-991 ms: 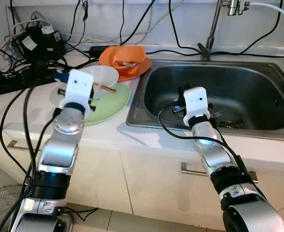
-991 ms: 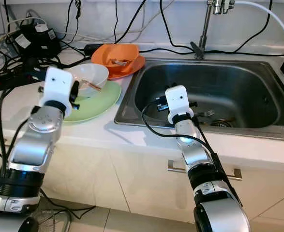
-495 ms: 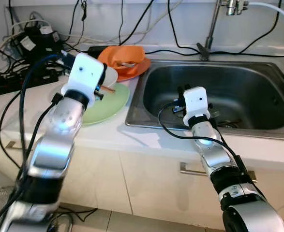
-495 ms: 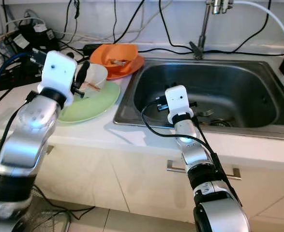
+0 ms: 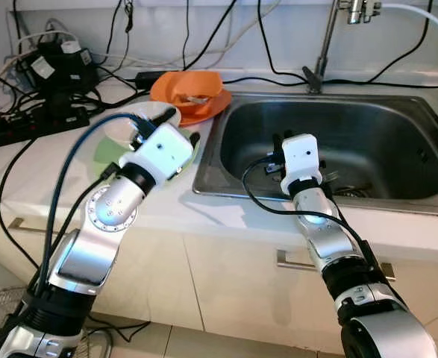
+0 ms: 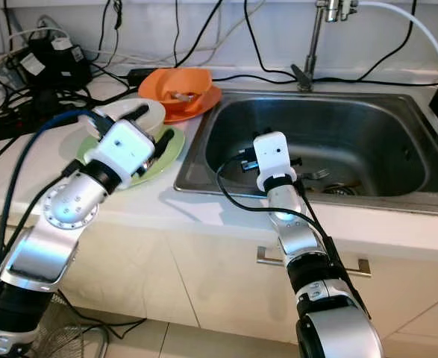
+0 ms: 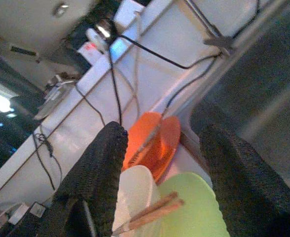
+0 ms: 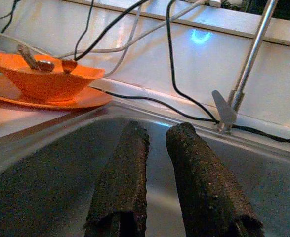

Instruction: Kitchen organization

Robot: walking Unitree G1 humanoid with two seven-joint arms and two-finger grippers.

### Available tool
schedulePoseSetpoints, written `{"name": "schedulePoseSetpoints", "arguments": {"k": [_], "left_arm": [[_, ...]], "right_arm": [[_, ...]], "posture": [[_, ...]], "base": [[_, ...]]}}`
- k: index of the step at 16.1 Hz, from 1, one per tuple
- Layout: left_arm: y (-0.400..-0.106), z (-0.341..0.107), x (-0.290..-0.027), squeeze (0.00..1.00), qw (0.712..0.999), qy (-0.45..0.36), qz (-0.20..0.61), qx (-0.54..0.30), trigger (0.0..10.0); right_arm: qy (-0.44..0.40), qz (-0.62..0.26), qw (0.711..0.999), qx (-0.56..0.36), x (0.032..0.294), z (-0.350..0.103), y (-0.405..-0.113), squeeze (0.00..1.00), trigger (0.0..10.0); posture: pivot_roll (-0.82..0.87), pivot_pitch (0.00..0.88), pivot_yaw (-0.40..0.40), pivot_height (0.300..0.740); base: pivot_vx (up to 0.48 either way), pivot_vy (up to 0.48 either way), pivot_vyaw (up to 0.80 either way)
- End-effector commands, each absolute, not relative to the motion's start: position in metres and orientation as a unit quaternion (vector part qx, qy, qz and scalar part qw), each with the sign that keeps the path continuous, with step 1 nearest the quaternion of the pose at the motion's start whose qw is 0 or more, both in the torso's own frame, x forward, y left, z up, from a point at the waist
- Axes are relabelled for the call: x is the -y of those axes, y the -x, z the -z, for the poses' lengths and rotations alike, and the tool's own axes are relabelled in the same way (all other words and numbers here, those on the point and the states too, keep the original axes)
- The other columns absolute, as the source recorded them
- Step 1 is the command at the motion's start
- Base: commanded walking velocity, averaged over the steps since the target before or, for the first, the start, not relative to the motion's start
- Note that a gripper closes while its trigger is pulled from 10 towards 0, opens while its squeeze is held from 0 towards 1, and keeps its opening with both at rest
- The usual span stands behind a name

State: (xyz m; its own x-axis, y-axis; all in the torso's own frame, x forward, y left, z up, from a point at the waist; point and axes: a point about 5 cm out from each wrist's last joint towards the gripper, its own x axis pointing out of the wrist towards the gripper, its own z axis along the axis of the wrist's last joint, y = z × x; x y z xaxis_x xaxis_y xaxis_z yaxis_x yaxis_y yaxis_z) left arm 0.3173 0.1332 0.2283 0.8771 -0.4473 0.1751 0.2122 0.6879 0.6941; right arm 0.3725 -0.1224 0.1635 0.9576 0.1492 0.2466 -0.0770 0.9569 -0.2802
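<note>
**A:** Where are your dishes right now?

**B:** You have them on the white worktop (image 5: 24,168), left of the steel sink (image 5: 368,142). The white bowl (image 6: 133,113) sits on the green plate (image 6: 166,149) with a pair of chopsticks (image 7: 149,211) lying across it. Just behind stands the orange bowl (image 5: 189,88) on its orange plate (image 5: 211,110), with something brownish inside it.

**A:** And your left gripper?

**B:** Your left gripper (image 5: 166,127) hangs over the white bowl and green plate, its jaws spread wide and holding nothing. In its wrist view both bowls and the chopsticks show between the fingers (image 7: 98,177).

**A:** Your right one?

**B:** Your right gripper (image 8: 152,173) reaches over the sink's front edge into the basin. Its jaws are nearly closed with a narrow gap, gripping nothing. A fork (image 5: 336,177) lies on the sink floor beside it, near the drain.
</note>
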Motion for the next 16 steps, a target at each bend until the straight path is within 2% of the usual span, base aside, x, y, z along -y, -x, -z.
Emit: {"name": "schedulePoseSetpoints", "arguments": {"k": [1,4,8,12,16], "left_arm": [[-0.319,-0.222,-0.133,0.00,0.894,-0.372,0.195,0.158,10.0],[-0.327,-0.212,-0.130,0.00,0.865,-0.437,0.198,0.150,10.0],[-0.339,-0.206,-0.125,0.00,0.855,-0.461,0.186,0.150,10.0],[-0.354,-0.216,-0.112,0.00,0.861,-0.450,0.162,0.174,10.0],[-0.363,-0.211,-0.112,0.00,0.860,-0.462,0.145,0.162,10.0]], "right_arm": [[0.128,-0.056,0.979,0.147,0.121,-0.172,-0.374,0.00,10.0],[0.127,-0.057,0.979,0.146,0.120,-0.171,-0.374,0.00,10.0],[0.126,-0.057,0.979,0.148,0.120,-0.172,-0.374,0.00,10.0],[0.125,-0.058,0.979,0.148,0.120,-0.172,-0.374,0.00,10.0],[0.125,-0.056,0.980,0.147,0.121,-0.172,-0.373,0.00,10.0]], "posture": [[0.10,0.021,0.080,0.740],[0.10,0.018,0.078,0.740],[0.10,0.018,0.077,0.740],[0.09,0.016,0.078,0.740],[0.09,0.015,0.081,0.740]], "base": [[0.000,0.000,0.00],[0.000,0.000,0.00],[0.000,0.000,0.00],[0.000,0.000,0.00],[0.000,0.000,0.00]]}}
